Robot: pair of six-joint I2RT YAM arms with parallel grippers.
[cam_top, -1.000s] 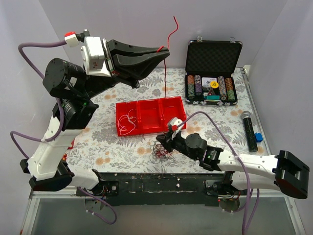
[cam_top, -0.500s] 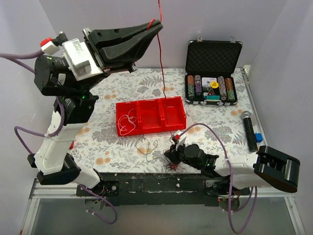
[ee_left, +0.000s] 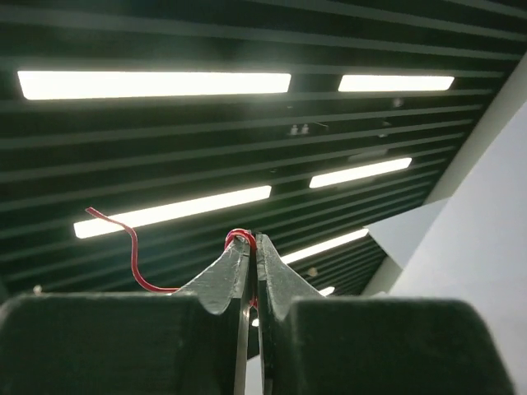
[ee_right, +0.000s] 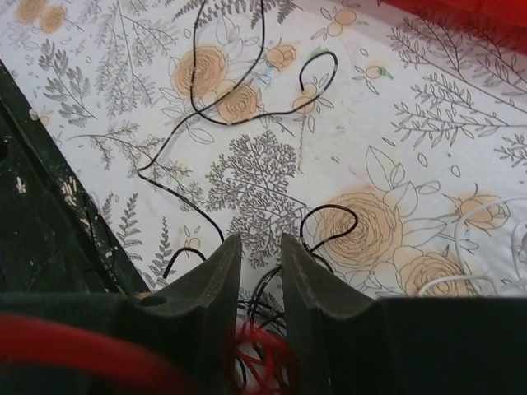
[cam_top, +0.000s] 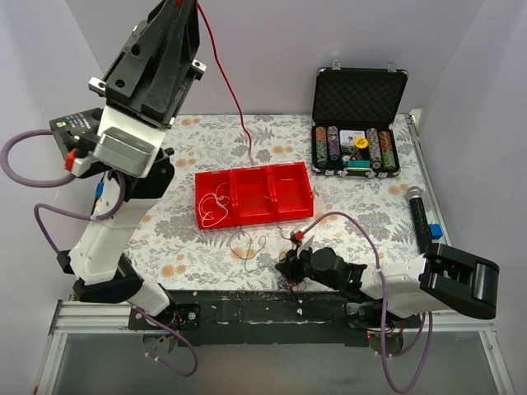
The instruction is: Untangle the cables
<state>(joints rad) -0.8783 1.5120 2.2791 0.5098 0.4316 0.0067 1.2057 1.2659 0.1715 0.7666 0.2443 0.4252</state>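
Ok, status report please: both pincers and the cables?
Left pincer shut on red cable, raised high. Right pincer open, low over the tangle. Red cable still runs down to it.

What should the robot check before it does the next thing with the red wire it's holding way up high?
1. Left fingers gripping the red wire: ok. They are shut on it, and one end curls out past them.
2. Red wire clear of the tangle: not ok. It hangs down and runs over the tray to the tangle.
3. Right fingers holding the tangle: cannot tell. There is a narrow gap with black strands running into it.
4. Room in the tray: ok. Only the white wire lies there, in the left compartment.
5. Black wire put away: not ok. It lies loose on the table in front of the tray.
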